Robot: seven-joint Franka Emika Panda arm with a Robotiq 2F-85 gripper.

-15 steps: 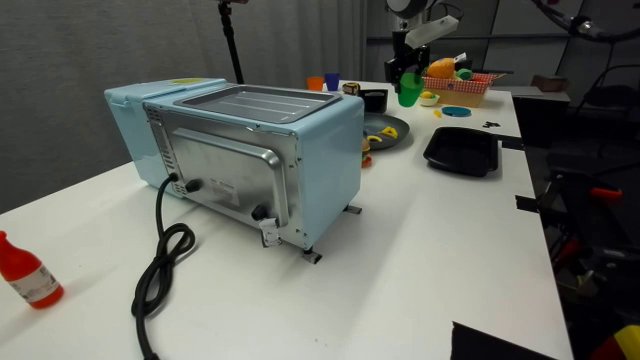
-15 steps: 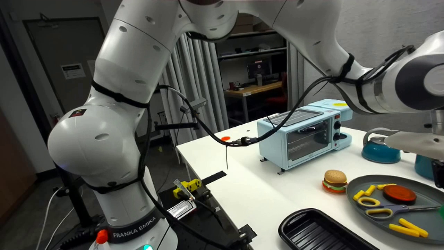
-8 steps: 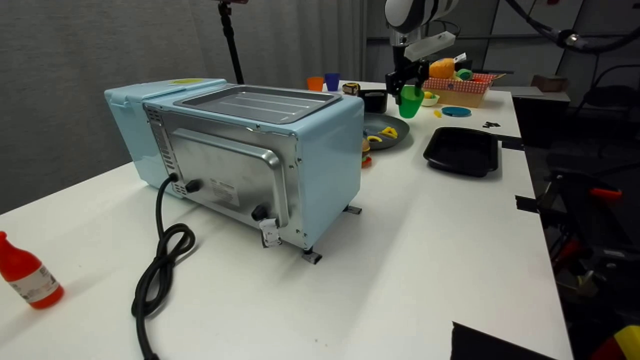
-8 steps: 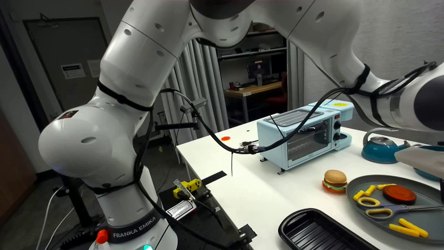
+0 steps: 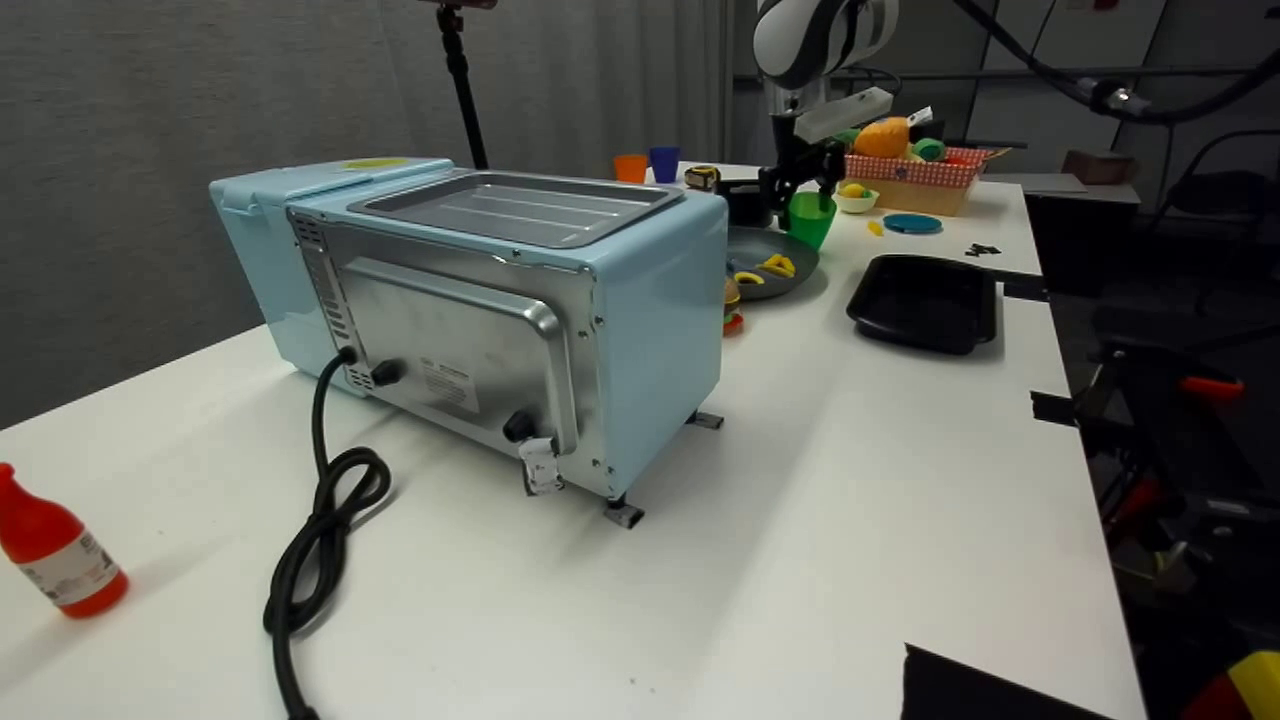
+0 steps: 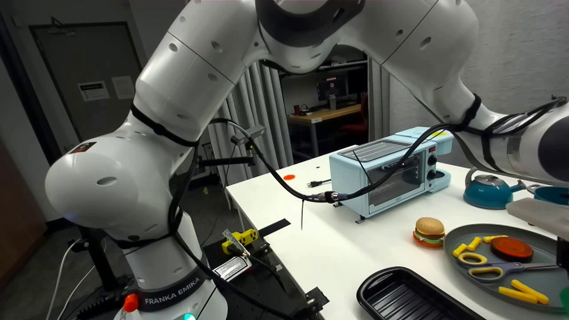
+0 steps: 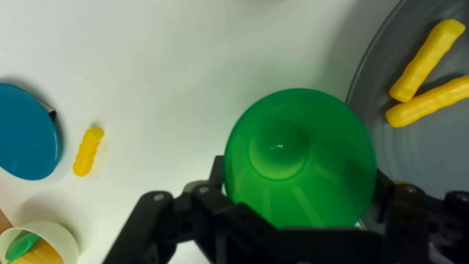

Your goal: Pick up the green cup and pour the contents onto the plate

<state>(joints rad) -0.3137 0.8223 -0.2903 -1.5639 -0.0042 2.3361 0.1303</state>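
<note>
The green cup [image 7: 293, 146] is mouth up under the camera in the wrist view, its bare bottom showing inside. My gripper [image 7: 300, 175] has one black finger [image 7: 217, 170] on each side of it. The rim covers the spots where the pads meet the wall, so whether they press on it is unclear. The plate [image 7: 432, 146], dark grey and round with a low rim, begins just right of the cup. Yellow fries [image 7: 427, 60] lie on it. In an exterior view the cup [image 5: 812, 222] is low beside the plate; contact with the table is not discernible.
Scissors [image 6: 493, 269] and an orange-red disc [image 6: 511, 249] share the plate. Around it are a black tray [image 6: 409, 302], toy burger [image 6: 429, 232], kettle [image 6: 486, 195], pale bowl [image 7: 67, 238], blue lid [image 7: 27, 132] and a stray yellow piece [image 7: 88, 152]. The toaster oven [image 5: 660, 330] stands further along.
The gripper and green cup have come down together and shifted slightly toward the plate. A sliver of the cup now shows at the lower right edge of an exterior view.
</note>
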